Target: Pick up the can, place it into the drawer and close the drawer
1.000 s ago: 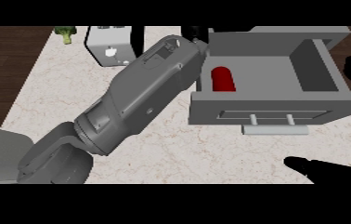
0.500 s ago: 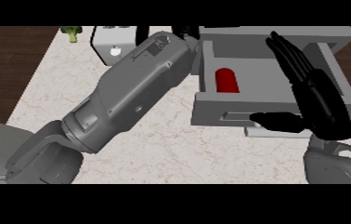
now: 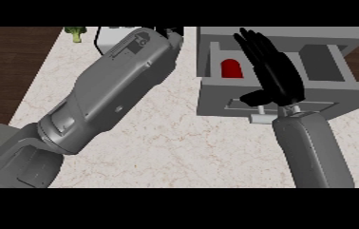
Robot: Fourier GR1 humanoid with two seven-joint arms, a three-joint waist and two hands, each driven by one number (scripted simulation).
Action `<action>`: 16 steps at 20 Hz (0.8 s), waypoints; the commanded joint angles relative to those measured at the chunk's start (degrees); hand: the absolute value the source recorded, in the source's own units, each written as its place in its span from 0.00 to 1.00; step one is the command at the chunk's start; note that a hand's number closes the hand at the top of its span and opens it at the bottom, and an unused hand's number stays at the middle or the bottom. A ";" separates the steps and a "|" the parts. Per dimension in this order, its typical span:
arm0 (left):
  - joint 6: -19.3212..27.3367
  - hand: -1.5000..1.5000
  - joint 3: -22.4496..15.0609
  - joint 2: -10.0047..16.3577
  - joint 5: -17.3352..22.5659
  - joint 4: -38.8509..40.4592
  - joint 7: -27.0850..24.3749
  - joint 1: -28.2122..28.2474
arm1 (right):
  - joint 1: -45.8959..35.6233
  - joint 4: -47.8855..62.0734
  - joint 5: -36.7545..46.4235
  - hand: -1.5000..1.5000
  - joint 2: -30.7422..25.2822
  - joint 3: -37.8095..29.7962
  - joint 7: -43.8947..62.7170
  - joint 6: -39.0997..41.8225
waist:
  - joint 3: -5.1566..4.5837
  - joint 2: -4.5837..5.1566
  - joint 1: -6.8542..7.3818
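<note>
We see the can [image 3: 232, 69], red, inside the open grey drawer [image 3: 214, 104], left compartment. Right hand [image 3: 275, 76] is flat with fingers straight, above the drawer front. Left hand [image 3: 170, 32] is far and mostly hidden; we can't tell its state.

Marbled counter [image 3: 179, 147] (matt grey drawer [image 3: 219, 102])

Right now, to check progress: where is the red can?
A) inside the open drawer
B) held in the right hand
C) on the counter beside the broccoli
A: the can sits inside the drawer, which stands open.
</note>
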 commanded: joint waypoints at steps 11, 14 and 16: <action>-1.73 0.00 1.34 10.46 -3.92 -11.89 5.22 8.93 | -11.81 35.77 9.68 0.00 1.77 -3.58 -1.62 -23.36 | 0.04 0.37 0.18; 1.03 0.00 -0.35 11.18 -5.03 -17.24 7.82 10.15 | -14.96 41.15 9.07 0.00 -0.59 -6.22 -3.67 -26.53 | 0.07 0.22 0.91; 0.12 0.00 0.95 12.11 -4.73 -16.42 8.89 9.14 | -17.15 44.55 10.95 0.00 2.58 -5.94 -0.85 -30.52 | 0.07 0.55 1.06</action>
